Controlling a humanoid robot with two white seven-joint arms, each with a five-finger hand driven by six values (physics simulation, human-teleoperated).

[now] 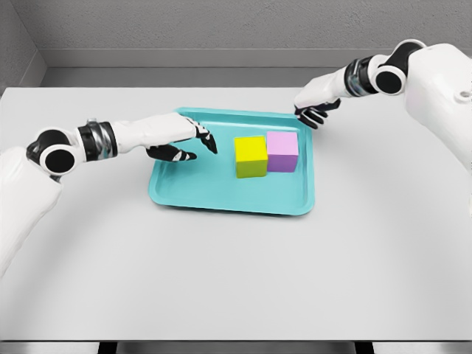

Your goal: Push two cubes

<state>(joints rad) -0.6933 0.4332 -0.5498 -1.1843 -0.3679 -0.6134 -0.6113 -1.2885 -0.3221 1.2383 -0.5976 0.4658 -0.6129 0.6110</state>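
Touching side by side — yellow cube (251, 156), pink cube (282, 151) — on teal tray (221, 195).

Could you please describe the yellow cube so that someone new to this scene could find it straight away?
On the white table lies a teal tray, between the left hand and right hand. Two cubes sit side by side on its right half. The yellow cube is the left one, touching the pink cube.

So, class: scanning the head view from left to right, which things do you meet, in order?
left hand → yellow cube → purple cube → right hand, all over or on the teal tray.
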